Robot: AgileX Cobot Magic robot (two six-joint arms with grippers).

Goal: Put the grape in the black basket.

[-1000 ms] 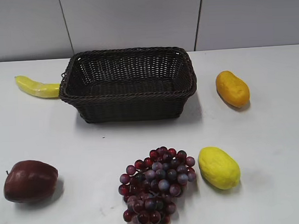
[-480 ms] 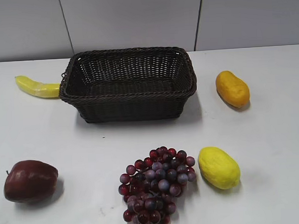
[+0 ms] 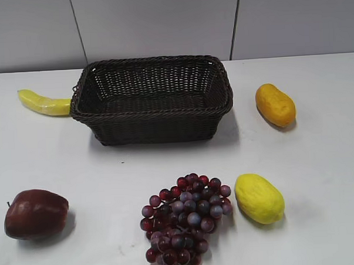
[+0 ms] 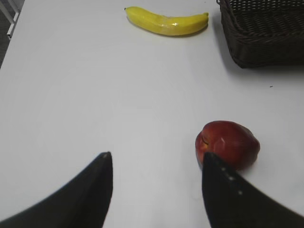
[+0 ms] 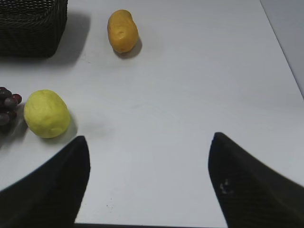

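The grape [image 3: 186, 219], a bunch of dark red and purple grapes, lies on the white table at the front middle; its edge shows in the right wrist view [image 5: 6, 108]. The black basket [image 3: 152, 113] stands empty behind it, with corners in the left wrist view [image 4: 266, 42] and the right wrist view [image 5: 28, 28]. My left gripper [image 4: 156, 156] is open and empty, left of the apple. My right gripper [image 5: 148, 140] is open and empty over bare table. Neither gripper shows in the exterior view.
A dark red apple [image 3: 35, 214] lies at the front left. A banana [image 3: 43, 103] lies left of the basket. A yellow lemon [image 3: 259, 197] lies right of the grape. An orange fruit [image 3: 275, 105] lies right of the basket.
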